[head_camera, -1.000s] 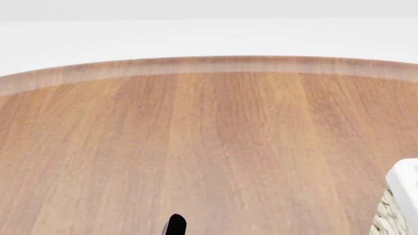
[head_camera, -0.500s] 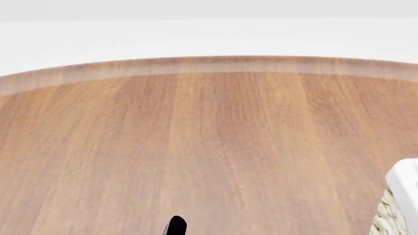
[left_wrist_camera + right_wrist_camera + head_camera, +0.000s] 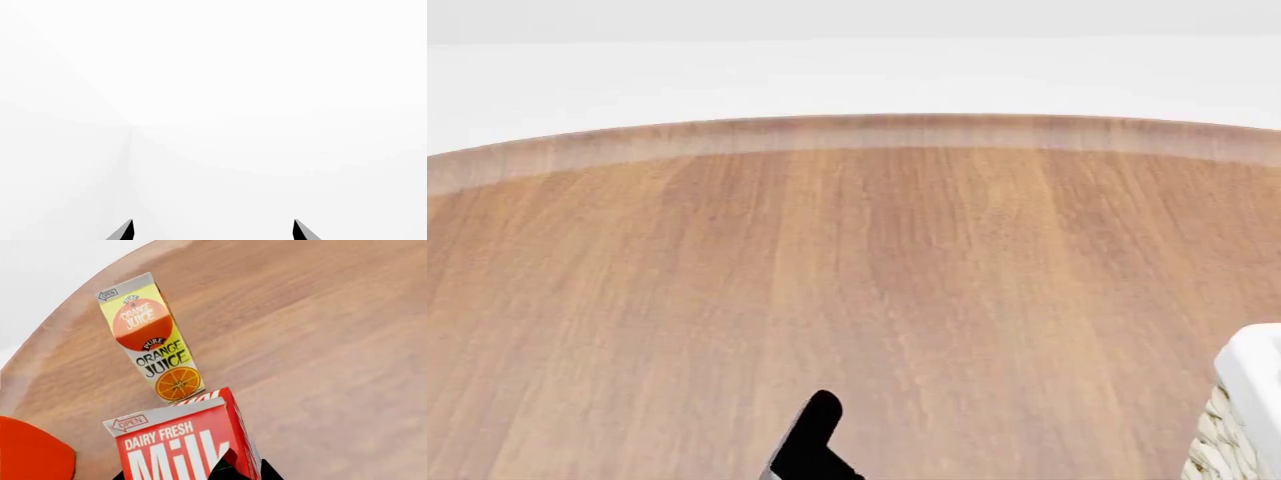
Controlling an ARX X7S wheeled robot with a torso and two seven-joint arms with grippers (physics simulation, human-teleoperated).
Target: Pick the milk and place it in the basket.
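Milk carton [image 3: 183, 445] sits directly at the right gripper [image 3: 193, 474], grip state indeterminate; orange juice carton [image 3: 152, 337] stands just beyond. Left gripper [image 3: 213, 231] gapes open.

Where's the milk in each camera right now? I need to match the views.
Head view: not in the picture; only the basket's corner at the right edge.
Left wrist view: not in it, just blank white.
Right wrist view: the milk fills the bottom centre, with the orange juice just beyond it.
Shared landmark: the wooden table, seen in the head and right wrist views.
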